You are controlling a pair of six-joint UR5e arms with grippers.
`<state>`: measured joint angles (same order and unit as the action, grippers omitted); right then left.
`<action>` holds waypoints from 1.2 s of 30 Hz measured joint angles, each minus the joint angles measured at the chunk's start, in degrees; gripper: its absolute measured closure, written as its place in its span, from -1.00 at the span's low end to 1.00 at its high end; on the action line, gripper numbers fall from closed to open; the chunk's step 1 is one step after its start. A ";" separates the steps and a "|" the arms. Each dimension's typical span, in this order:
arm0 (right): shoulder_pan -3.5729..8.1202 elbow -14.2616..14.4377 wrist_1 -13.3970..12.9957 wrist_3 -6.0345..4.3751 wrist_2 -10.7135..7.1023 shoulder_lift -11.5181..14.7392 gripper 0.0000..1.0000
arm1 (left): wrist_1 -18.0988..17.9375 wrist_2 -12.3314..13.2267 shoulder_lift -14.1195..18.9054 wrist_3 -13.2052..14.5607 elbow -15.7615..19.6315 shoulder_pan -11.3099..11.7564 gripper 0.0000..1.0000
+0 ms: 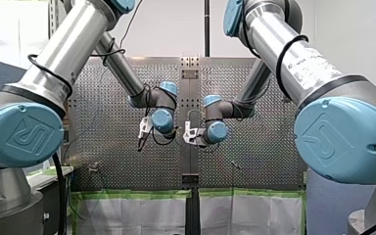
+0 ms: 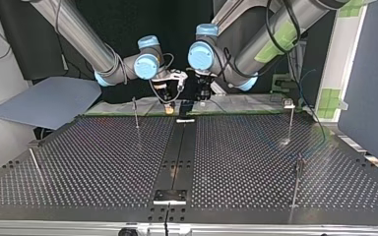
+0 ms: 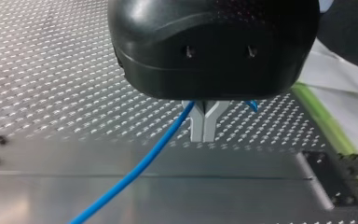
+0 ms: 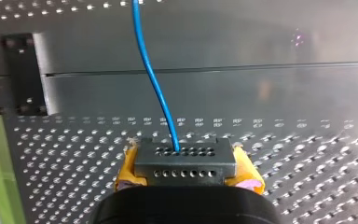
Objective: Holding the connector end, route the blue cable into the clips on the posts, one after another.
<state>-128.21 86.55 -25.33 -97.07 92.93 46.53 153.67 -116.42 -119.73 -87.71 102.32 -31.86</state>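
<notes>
Pinching the grey connector (image 4: 185, 161) square between the yellow pads (image 4: 127, 169) of my right gripper (image 4: 186, 171). Leading the blue cable (image 4: 151, 79) straight ahead from those jaws, long axis pointing away, into my left gripper (image 3: 204, 125) (tips pressed together, closed round it at the fork above them). Eyeing the nearest post (image 2: 135, 114): off to the side of the right jaws, farther from the left ones, so probably calling for a sideways swing of the connector end.
</notes>
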 joint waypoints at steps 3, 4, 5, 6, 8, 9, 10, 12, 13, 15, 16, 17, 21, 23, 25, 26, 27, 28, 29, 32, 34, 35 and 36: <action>0.01 1.64 -1.64 0.20 0.36 -0.29 1.00 | -1.37 -0.26 -1.18 0.33 0.35 -0.65 0.97; 0.01 2.25 -2.26 0.39 0.72 -0.51 1.00 | -1.87 -0.40 -1.69 0.34 0.41 -0.99 0.97; 0.04 2.74 -2.75 0.54 1.08 -0.76 1.00 | -2.29 -0.49 -2.10 0.31 0.43 -1.25 0.97; 0.07 3.26 -3.26 0.66 1.45 -1.08 1.00 | -2.78 -0.58 -2.56 0.24 0.45 -1.54 0.97; 0.13 4.48 -4.49 0.84 2.05 -1.84 1.00 | -3.91 -0.90 -3.71 -0.11 0.45 -2.24 0.97; 0.16 4.99 -4.99 0.88 2.20 -2.15 1.00 | -4.40 -1.11 -4.19 -0.25 0.45 -2.49 0.97; 0.21 5.63 -5.62 0.88 2.35 -2.52 1.00 | -5.06 -1.35 -4.83 -0.44 0.45 -2.78 0.97; 0.35 6.57 -6.57 0.79 2.49 -2.89 1.00 | -5.81 -1.59 -5.64 -0.77 0.46 -3.07 0.97; 0.45 7.04 -7.03 0.73 2.56 -2.99 1.00 | -6.10 -1.64 -5.91 -1.00 0.47 -3.17 0.97; 0.65 8.10 -8.11 0.62 2.65 -3.14 1.00 | -6.62 -1.71 -6.28 -1.44 0.48 -3.36 0.97; 0.76 8.68 -8.68 0.59 2.70 -3.18 1.00 | -6.89 -1.73 -6.41 -1.60 0.48 -3.50 0.97; 0.84 9.10 -9.09 0.56 2.72 -3.19 1.00 | -7.10 -1.72 -6.47 -1.70 0.48 -3.61 0.97; 1.42 11.20 -11.20 0.43 2.78 -3.22 1.00 | -7.87 -1.53 -7.19 -2.01 0.48 -4.15 0.97; 1.72 12.21 -12.22 0.40 2.78 -3.23 1.00 | -8.36 -1.34 -7.95 -2.07 0.47 -4.42 0.97; 2.04 13.28 -13.29 0.34 2.72 -3.24 1.00 | -9.08 -1.21 -8.85 -2.12 0.48 -4.77 0.97; 2.18 13.70 -13.71 0.33 2.69 -3.26 1.00 | -9.44 -1.16 -9.26 -2.15 0.48 -4.92 0.97; 2.33 14.10 -14.15 0.32 2.67 -3.27 1.00 | -9.84 -1.07 -9.67 -2.18 0.48 -5.07 0.97; 2.56 14.59 -14.77 0.29 2.65 -3.28 1.00 | -10.38 -0.87 -10.22 -2.24 0.48 -5.28 0.97; 2.73 14.93 -15.27 0.26 2.61 -3.29 1.00 | -10.77 -0.71 -10.64 -2.33 0.47 -5.44 0.97; 3.31 15.89 -16.84 -0.21 2.35 -3.36 1.00 | -12.25 -0.43 -12.12 -2.92 0.47 -5.96 0.97; 3.70 16.40 -17.90 -0.57 2.21 -3.38 1.00 | -13.38 -0.42 -13.27 -3.39 0.48 -6.37 0.97; 3.86 16.57 -18.33 -0.68 2.17 -3.39 1.00 | -13.86 -0.43 -13.73 -3.53 0.48 -6.55 0.97; 4.02 16.72 -18.75 -0.76 2.15 -3.41 1.00 | -14.31 -0.44 -14.20 -3.64 0.47 -6.73 0.97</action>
<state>-124.19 103.27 -44.08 -97.83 95.08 43.12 139.36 -116.87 -133.93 -91.34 102.79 -38.59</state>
